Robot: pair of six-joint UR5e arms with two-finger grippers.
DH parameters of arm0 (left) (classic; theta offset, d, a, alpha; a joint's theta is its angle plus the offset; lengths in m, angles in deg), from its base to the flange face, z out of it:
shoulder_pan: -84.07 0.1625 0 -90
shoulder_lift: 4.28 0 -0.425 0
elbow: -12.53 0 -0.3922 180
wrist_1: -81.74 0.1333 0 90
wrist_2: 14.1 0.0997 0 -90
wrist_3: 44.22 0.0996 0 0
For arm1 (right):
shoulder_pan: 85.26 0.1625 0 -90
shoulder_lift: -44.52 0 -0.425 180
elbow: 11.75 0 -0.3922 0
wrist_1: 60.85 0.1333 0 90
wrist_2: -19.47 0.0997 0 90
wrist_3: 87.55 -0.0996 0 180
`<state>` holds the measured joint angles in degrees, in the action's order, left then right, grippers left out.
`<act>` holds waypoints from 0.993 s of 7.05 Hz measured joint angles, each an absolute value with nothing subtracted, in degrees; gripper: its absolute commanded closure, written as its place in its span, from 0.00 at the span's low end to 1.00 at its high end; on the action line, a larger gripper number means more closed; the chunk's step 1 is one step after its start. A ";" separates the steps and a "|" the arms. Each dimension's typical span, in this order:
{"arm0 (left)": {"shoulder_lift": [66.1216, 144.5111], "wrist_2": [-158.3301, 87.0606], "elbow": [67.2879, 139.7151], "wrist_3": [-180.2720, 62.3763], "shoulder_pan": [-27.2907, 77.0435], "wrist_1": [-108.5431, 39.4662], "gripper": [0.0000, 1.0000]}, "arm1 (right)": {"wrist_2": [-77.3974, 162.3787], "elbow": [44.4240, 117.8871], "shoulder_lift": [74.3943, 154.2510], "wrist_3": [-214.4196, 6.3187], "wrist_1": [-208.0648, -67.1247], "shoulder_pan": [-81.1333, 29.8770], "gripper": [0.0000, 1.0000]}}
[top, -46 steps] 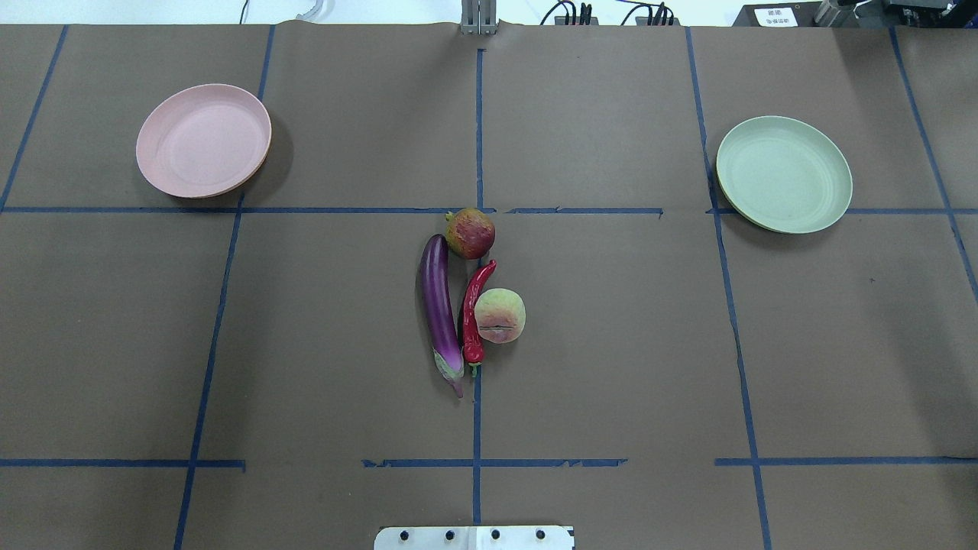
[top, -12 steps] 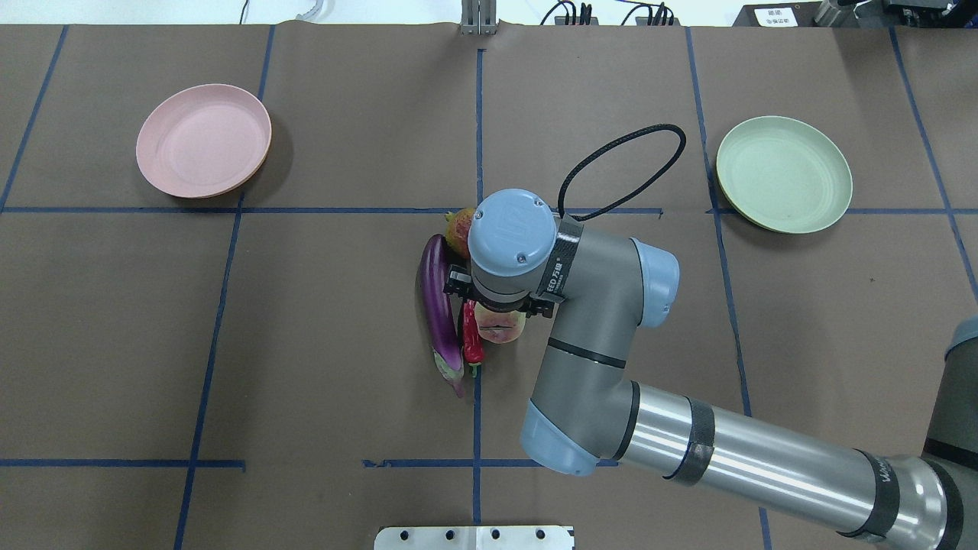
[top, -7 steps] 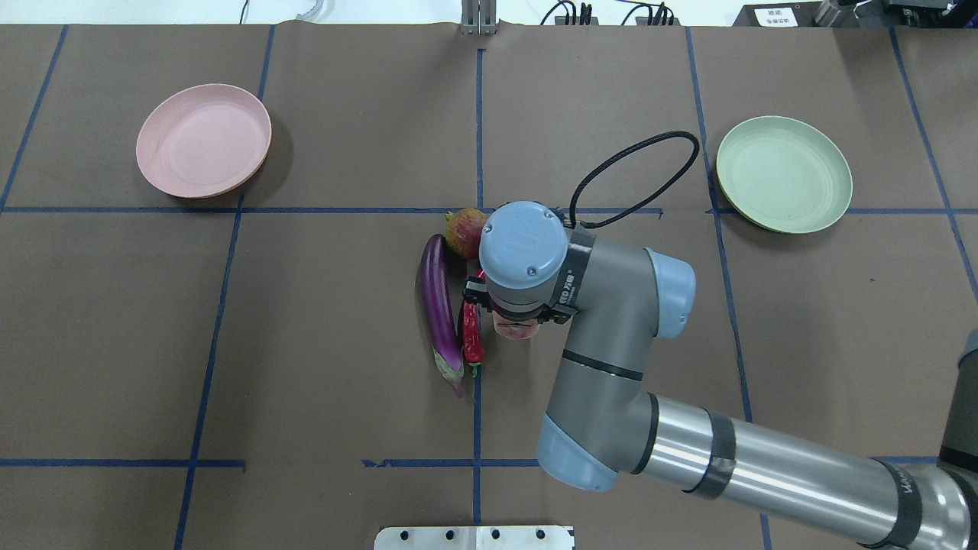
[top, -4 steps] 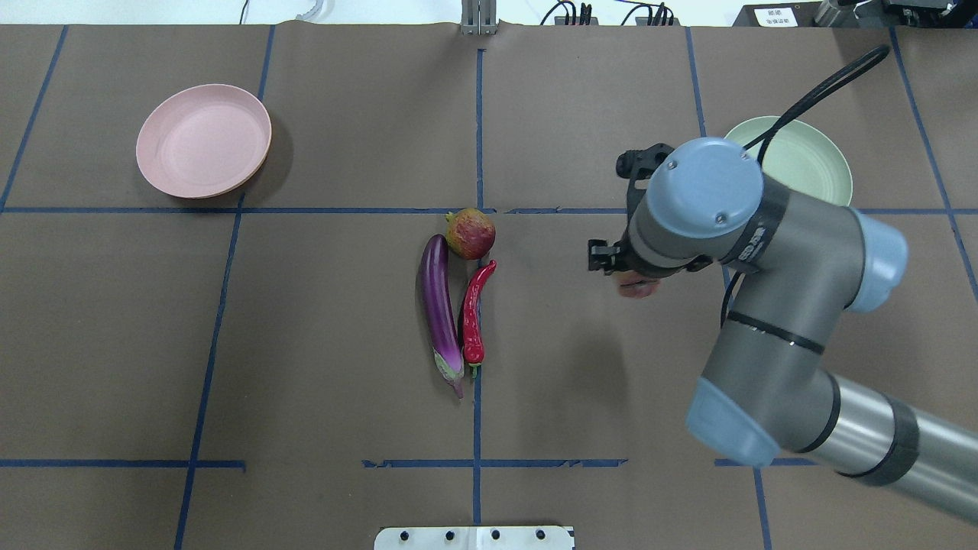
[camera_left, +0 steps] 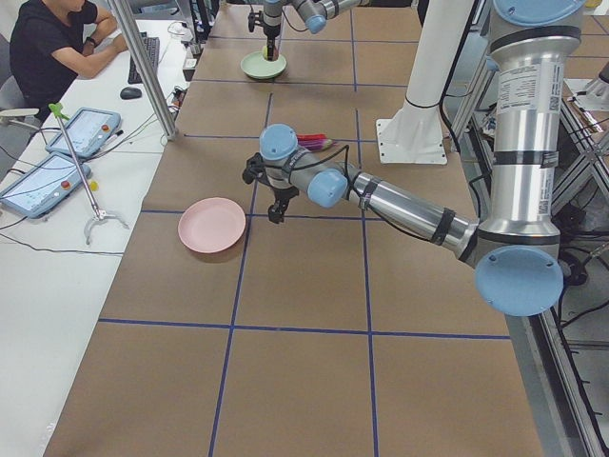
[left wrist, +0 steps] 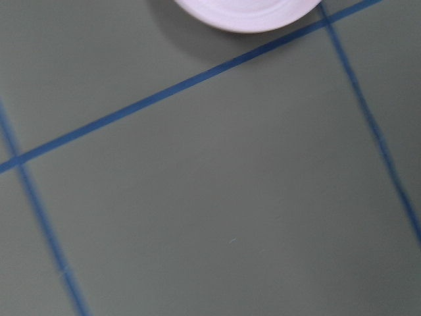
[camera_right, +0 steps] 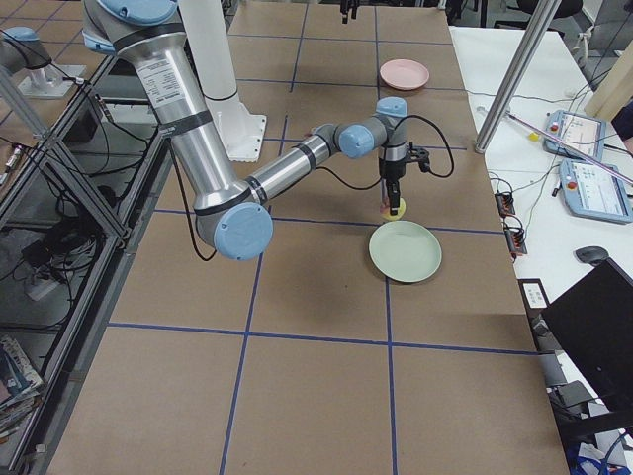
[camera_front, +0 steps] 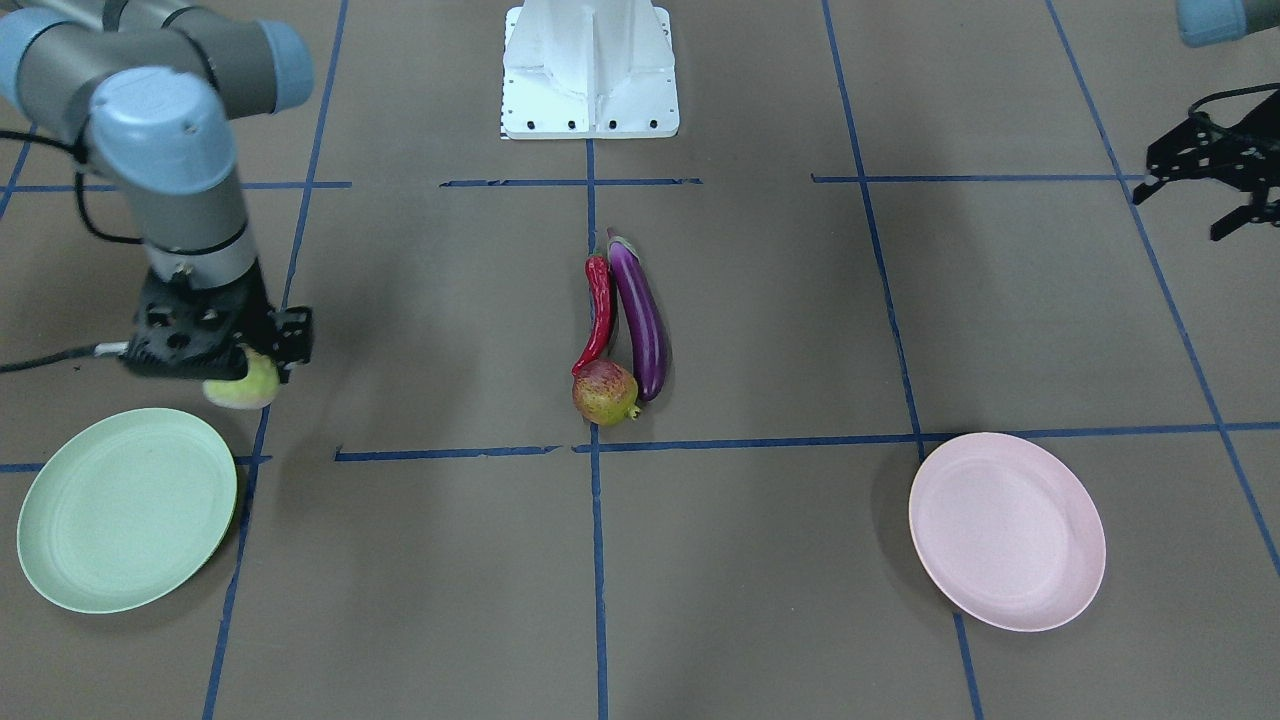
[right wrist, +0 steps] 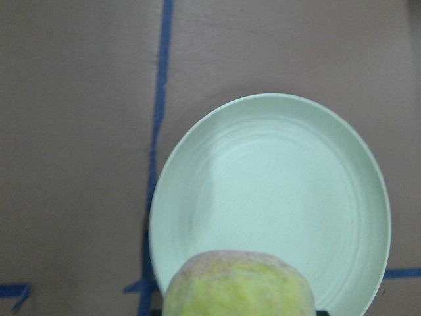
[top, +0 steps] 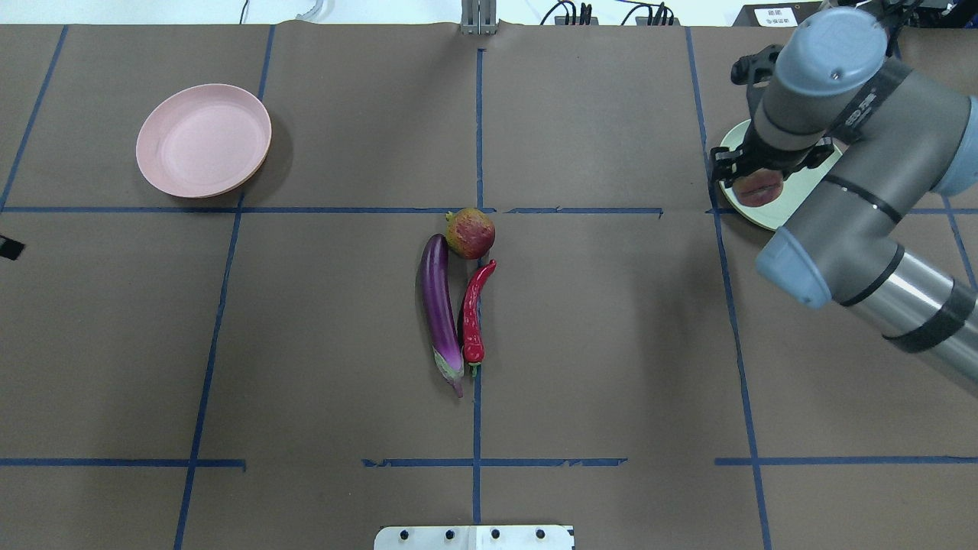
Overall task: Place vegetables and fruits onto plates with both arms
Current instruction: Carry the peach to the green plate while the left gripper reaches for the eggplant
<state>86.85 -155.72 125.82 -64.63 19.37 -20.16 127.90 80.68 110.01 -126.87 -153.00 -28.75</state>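
My right gripper [camera_front: 215, 345] is shut on the pale green-yellow peach [camera_front: 243, 385] and holds it above the near rim of the mint green plate [camera_front: 127, 510]. In the right wrist view the peach [right wrist: 240, 286] fills the bottom and the green plate [right wrist: 283, 191] lies bare beyond it. The purple eggplant [top: 439, 305], the red chili [top: 474, 309] and the pomegranate [top: 470, 232] lie together at the table's middle. The pink plate [top: 203, 140] is bare. My left gripper [camera_front: 1175, 215] hangs open and empty above the table, near the pink plate's side.
The white robot base [camera_front: 590, 70] stands at the table's near middle edge. Blue tape lines cross the brown table cover. An operator [camera_left: 57, 48] sits at a side desk with tablets beyond the far edge.
My right arm closed on the peach at the middle, lifted it and carried it right to the green plate. My left gripper has come in at the overhead view's left edge.
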 measured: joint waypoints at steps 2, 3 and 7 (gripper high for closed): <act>99.10 -148.24 125.08 -89.20 34.39 -22.12 0.00 | 130.04 68.63 109.60 -121.95 -142.29 -23.79 0.42; 105.78 -139.65 123.06 -100.62 43.13 -22.12 0.00 | 130.30 65.16 109.34 -121.43 -138.28 -22.96 0.00; 120.03 -123.65 108.11 -122.07 54.33 -22.85 0.02 | 131.98 65.17 109.64 -122.93 -132.09 -22.32 0.00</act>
<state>120.03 -123.65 108.11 -122.07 54.33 -22.85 131.98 65.17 109.64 -122.93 -132.09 -22.32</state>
